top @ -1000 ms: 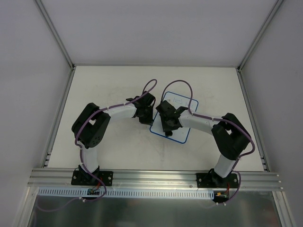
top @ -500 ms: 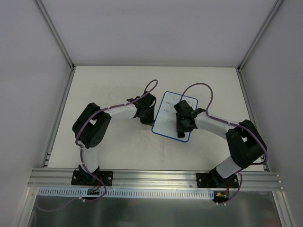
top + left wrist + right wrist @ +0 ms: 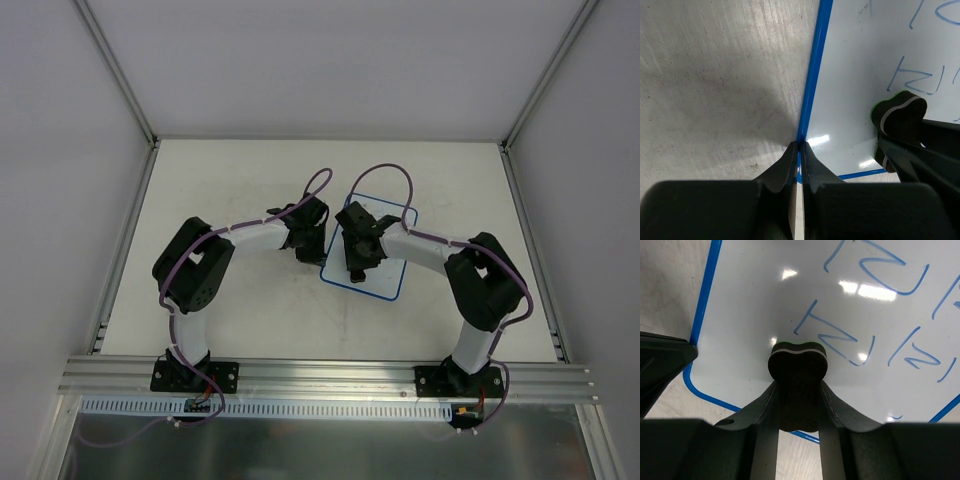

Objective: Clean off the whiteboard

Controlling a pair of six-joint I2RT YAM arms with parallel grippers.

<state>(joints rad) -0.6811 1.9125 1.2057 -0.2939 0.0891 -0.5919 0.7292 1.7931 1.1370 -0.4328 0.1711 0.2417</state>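
Just ahead of the eraser (image 3: pixel 798 362) pinched in the right tool (image 3: pixel 798 387), blue marks (image 3: pixel 832 328) spread up-right across the whiteboard (image 3: pixel 750 300); left tool (image 3: pixel 800 151), pressed together, sits on its left rim.

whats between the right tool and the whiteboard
A black, green-edged eraser, clamped in the right tool over the whiteboard face; right wrist view shows it.

Whiteboard (image 3: pixel 383 280) flat, slightly skewed, centre-right of workspace; glossy white face, thin blue rim, rounded corners; blue handwritten marks unerased.
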